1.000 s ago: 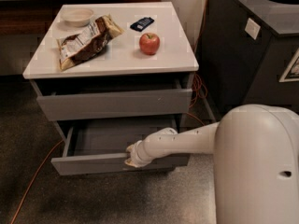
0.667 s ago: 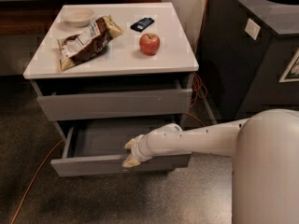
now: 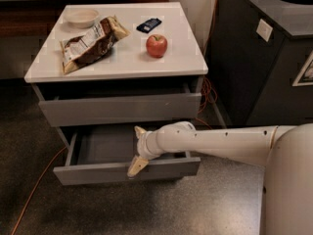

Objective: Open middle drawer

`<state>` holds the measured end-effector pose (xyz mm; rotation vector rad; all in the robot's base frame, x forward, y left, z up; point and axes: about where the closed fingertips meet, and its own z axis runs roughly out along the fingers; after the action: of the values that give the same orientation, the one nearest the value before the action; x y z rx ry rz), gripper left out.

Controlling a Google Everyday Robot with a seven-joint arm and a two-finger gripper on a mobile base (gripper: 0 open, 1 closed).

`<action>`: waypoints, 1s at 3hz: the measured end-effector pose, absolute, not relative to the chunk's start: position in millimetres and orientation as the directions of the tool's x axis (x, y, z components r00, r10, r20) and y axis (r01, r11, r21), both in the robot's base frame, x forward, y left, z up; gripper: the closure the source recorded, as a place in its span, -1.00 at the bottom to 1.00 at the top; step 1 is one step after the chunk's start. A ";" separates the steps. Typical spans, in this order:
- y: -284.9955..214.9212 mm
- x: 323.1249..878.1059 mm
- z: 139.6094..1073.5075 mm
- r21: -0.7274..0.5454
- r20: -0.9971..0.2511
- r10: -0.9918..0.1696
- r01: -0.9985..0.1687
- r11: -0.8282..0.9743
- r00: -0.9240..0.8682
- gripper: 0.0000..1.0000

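The middle drawer [image 3: 98, 173] is pulled well out of the white-topped cabinet [image 3: 122, 65], and its grey interior [image 3: 105, 143] shows. My gripper [image 3: 138, 149] is at the drawer's front rim, a little right of its middle, on a white arm reaching in from the right. Its two pale fingers are spread apart. One fingertip [image 3: 140, 130] points back over the interior, and the other lies over the front panel. It holds nothing. The grey drawer [image 3: 120, 109] above is out a little.
On the cabinet top are a red apple [image 3: 156, 45], a chip bag [image 3: 88, 43], a white bowl [image 3: 81, 16] and a small dark packet [image 3: 148, 24]. A dark bin [image 3: 264, 58] stands to the right. An orange cable [image 3: 34, 190] runs along the floor.
My gripper has risen at the drawer's front rim and its fingers have spread apart. The drawer stays pulled out about as far as before.
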<state>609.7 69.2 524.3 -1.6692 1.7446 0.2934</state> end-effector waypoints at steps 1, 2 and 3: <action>67.6 642.2 519.1 -0.285 -0.618 -0.784 -0.946 0.157 0.056 -0.50; 64.9 663.1 511.1 -0.279 -0.617 -0.786 -0.945 0.171 0.040 -0.04; 60.8 684.7 492.6 -0.268 -0.607 -0.795 -0.944 0.190 0.013 0.46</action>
<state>684.7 60.8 492.6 -1.6335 1.8082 0.2896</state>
